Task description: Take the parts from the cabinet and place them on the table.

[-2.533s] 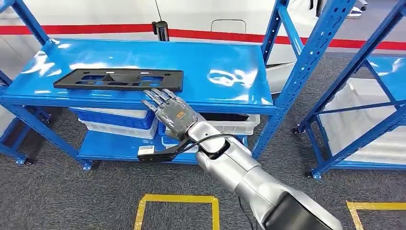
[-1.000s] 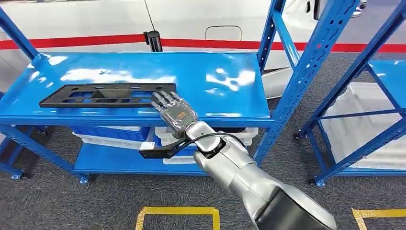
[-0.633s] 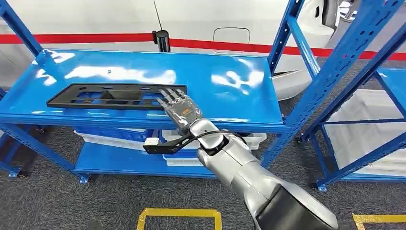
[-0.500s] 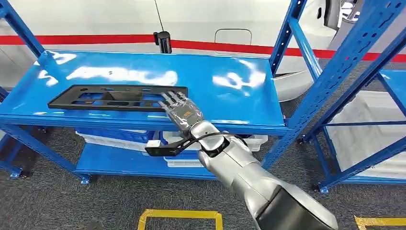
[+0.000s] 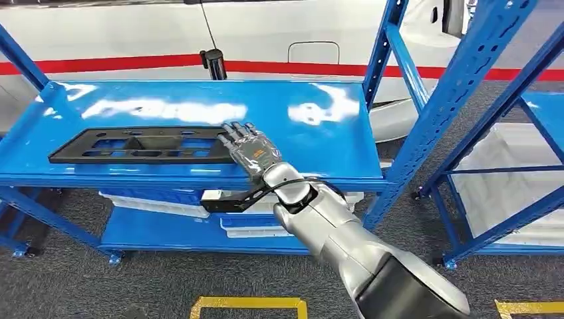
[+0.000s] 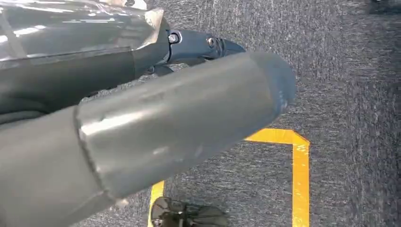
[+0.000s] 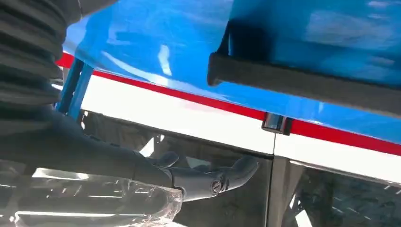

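Observation:
A long flat black part (image 5: 136, 145) with cut-outs lies on the blue cabinet's top shelf (image 5: 312, 136), toward its left front. My right hand (image 5: 249, 150) reaches over the shelf's front edge with its fingers stretched out flat, and the fingertips (image 5: 234, 129) lie at the part's right end. It grips nothing. In the right wrist view the black part's edge (image 7: 302, 85) runs across the blue shelf, beyond a dark finger (image 7: 208, 179). My left hand (image 6: 189, 127) hangs over the grey carpet and holds nothing.
Blue uprights (image 5: 442, 100) stand right of the shelf. White and blue bins (image 5: 266, 216) sit on the lower shelf. A second blue rack with a white bin (image 5: 512, 179) is at the right. Yellow floor tape (image 5: 249, 304) lies in front. A white car body with a red stripe is behind.
My right hand has moved forward from the shelf's front edge until its fingertips reach the part's right end. The camera has swayed a little; the part itself has shifted a little to the left.

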Robot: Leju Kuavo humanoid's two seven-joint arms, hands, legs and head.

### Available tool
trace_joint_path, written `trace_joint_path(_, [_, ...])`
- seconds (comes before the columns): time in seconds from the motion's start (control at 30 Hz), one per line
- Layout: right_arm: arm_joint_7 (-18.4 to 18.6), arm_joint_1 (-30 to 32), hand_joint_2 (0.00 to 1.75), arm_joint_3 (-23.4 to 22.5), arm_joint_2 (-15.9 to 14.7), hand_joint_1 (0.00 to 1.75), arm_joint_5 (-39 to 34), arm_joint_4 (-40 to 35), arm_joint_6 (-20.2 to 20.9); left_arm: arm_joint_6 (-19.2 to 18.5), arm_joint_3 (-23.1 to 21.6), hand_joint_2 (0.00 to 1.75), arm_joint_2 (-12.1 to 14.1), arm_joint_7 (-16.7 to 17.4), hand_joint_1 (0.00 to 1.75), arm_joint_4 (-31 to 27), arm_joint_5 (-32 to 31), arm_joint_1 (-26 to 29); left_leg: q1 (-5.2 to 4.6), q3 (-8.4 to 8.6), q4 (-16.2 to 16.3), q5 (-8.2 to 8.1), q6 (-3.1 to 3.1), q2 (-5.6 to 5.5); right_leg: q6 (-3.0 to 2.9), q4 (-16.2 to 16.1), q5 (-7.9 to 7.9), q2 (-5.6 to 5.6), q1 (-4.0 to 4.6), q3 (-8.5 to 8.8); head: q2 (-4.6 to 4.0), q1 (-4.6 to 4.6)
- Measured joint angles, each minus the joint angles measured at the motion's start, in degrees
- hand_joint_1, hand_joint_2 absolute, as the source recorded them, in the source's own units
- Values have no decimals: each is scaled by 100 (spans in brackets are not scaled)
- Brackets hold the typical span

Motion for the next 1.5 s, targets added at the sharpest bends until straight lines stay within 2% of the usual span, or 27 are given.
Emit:
trace_joint_path(0.03, [0, -5, 175, 0, 0, 0, 0, 0, 5, 0, -2, 0, 2, 0, 0, 0, 0, -1, 20, 234, -485, 237, -8, 13, 33, 7, -28, 1, -3, 32, 0, -7])
trace_joint_path(0.07, [0, -18, 175, -2, 0, 0, 0, -2, 9, 0, -2, 0, 2, -2, 0, 0, 0, -2, 25, 375, -782, 270, -15, 25, 75, 23, -59, 2, 37, 37, 0, -2])
trace_joint_path(0.2, [22, -51, 175, -7, -2, 0, -2, -2, 29, -4, 0, 0, -4, -2, 0, 0, 0, -8, -67, 379, -808, 215, 176, -21, 188, -3, -103, 7, 59, 28, 0, 22])
trace_joint_path(0.27, [37, -68, 175, -9, -4, 0, -7, -18, 29, -4, 0, 0, -9, -9, 0, 0, 0, -10, -40, 431, -849, 240, 259, -20, 235, 222, -215, -21, 40, -81, 0, 20])
trace_joint_path(0.3, [44, -82, 175, -9, -9, 0, -9, -22, 35, -7, -2, 0, -9, -9, 0, 0, 0, -12, -42, 439, -849, 224, 307, -16, 207, 565, -375, -22, 40, -256, 0, 37])
trace_joint_path(0.37, [54, -75, 175, -9, -13, 0, -11, -22, 61, -7, 0, 0, 4, -9, 0, 0, 0, -10, -50, 451, -846, 201, 350, -14, 157, 1566, -735, -21, 40, -804, 0, 39])
trace_joint_path(0.4, [55, -59, 175, -9, -15, 0, -15, -24, 61, -7, 0, 0, 7, -9, 0, 0, 0, -7, -57, 457, -845, 191, 357, -16, 171, 1888, -785, -21, 41, -999, 0, 44])
trace_joint_path(0.43, [55, -47, 175, -7, -15, 0, -18, -24, 61, -7, 0, 0, 4, -9, 0, 0, 0, -4, -62, 469, -844, 177, 355, -22, 195, 1935, -741, -21, 40, -1068, 0, 37])
trace_joint_path(0.5, [63, -45, 175, -7, -13, 0, -26, -28, 61, -11, 0, 0, 0, -9, 0, 0, 0, -4, -69, 516, -843, 145, 334, -46, 270, 1308, -397, -22, 40, -818, 0, 41])
trace_joint_path(0.53, [70, -50, 175, -7, -11, 0, -33, -37, 61, -13, 0, 0, -4, -9, 0, 0, 0, -4, -69, 561, -843, 114, 318, -50, 291, 673, -130, -24, 40, -526, 0, 42])
trace_joint_path(0.57, [70, -53, 175, -7, -11, 0, -35, -48, 61, -13, 0, 0, -11, -9, 0, 0, 0, -4, -69, 581, -845, 93, 294, -52, 263, 211, 28, -31, 51, -319, 0, 52])
trace_joint_path(0.6, [70, -61, 175, -7, -9, 0, -42, -50, 61, -17, 0, 0, -13, -13, 0, 0, 0, -11, -131, 579, -811, 48, 249, -57, 221, 84, 84, -28, 93, -218, 0, 48])
trace_joint_path(0.7, [72, -62, 175, -7, -7, 0, -61, -50, 59, -20, 0, 0, -13, -37, 0, 0, 0, -10, -83, 616, -866, 37, 189, -48, 170, 79, 88, -23, 79, -227, 0, 46])
trace_joint_path(0.77, [72, -60, 175, -7, -2, 0, -74, -57, 55, -20, 0, 0, -9, -42, 0, 0, 9, -10, -78, 624, -850, 30, 297, -35, 167, 51, 122, -13, 57, -209, 0, 41])
trace_joint_path(0.93, [68, -58, 175, -7, -4, 0, -122, -55, 35, -20, 0, 0, -2, -144, 0, 0, 74, -9, -68, 673, -929, 32, 277, -18, 145, 51, 108, 5, 73, -210, 0, 39])
trace_joint_path(0.97, [55, -58, 175, -9, -4, 56, -131, -53, 18, -33, 4, 0, 0, -214, 0, 0, 111, -8, -68, 679, -938, 32, 275, -15, 137, 51, 104, 7, 74, -210, 0, 39])
trace_joint_path(1.0, [52, -58, 175, -9, -4, 134, -144, -50, 4, -50, 9, 0, 0, -291, 0, 0, 140, -8, -68, 682, -944, 33, 271, -13, 132, 51, 101, 8, 77, -210, 0, 37])
trace_joint_path(1.03, [44, -58, 175, -15, -4, 129, -162, -46, -17, -68, 11, 0, -2, -380, 0, 0, 181, -9, -66, 683, -948, 38, 258, -12, 130, 51, 100, 8, 80, -209, 0, 42])
trace_joint_path(1.07, [28, -58, 175, -26, -7, 98, -173, -39, -46, -70, 18, 0, -2, -435, 0, 0, 190, -9, -64, 685, -954, 39, 222, -11, 129, 52, 100, 8, 82, -209, 0, 42])
trace_joint_path(1.1, [4, -58, 175, -35, -7, 129, -170, -33, -63, -70, 24, 0, -2, -475, 0, 0, 207, -10, -63, 687, -960, 39, 199, -10, 128, 52, 99, 8, 83, -210, 0, 39])
trace_joint_path(1.17, [-50, -57, 175, -50, -7, 129, -151, -7, -107, -85, 68, 0, -4, -548, 0, 0, 271, -11, -63, 689, -964, 45, 172, -9, 127, 53, 100, 8, 83, -209, 0, 42])
trace_joint_path(1.2, [-61, -56, 175, -55, -9, 112, -138, 7, -127, -109, 83, 0, -4, -564, 0, 0, 317, -11, -64, 688, -964, 48, 163, -9, 126, 53, 100, 8, 83, -209, 0, 42])
trace_joint_path(1.23, [-70, -54, 175, -55, -9, 112, -133, 18, -146, -144, 105, 0, -4, -577, 0, 0, 328, -12, -65, 688, -964, 48, 163, -9, 125, 53, 101, 7, 82, -208, 0, 41])
trace_joint_path(1.27, [-72, -50, 175, -57, -9, 91, -133, 24, -160, -166, 123, 0, -4, -595, 0, 0, 352, -12, -66, 688, -963, 49, 161, -9, 125, 53, 101, 7, 80, -206, 0, 44])
trace_joint_path(1.3, [-90, -47, 175, -59, -9, 133, -129, 31, -179, -205, 144, 0, -4, -623, 0, 0, 378, -12, -69, 688, -963, 50, 160, -9, 125, 53, 101, 6, 79, -205, 0, 44])
trace_joint_path(1.37, [-138, -39, 175, -72, -9, 122, -118, 35, -230, -201, 157, 0, -4, -669, 0, 0, 378, -12, -76, 688, -962, 50, 160, -9, 126, 53, 102, 6, 73, -204, 0, 44])
trace_joint_path(1.5, [-177, -35, 175, -107, -7, 159, -92, 35, -269, -142, 190, 0, -4, -710, 0, 0, 391, -17, -87, 688, -960, 50, 161, -10, 126, 53, 102, 5, 59, -204, 0, 44])
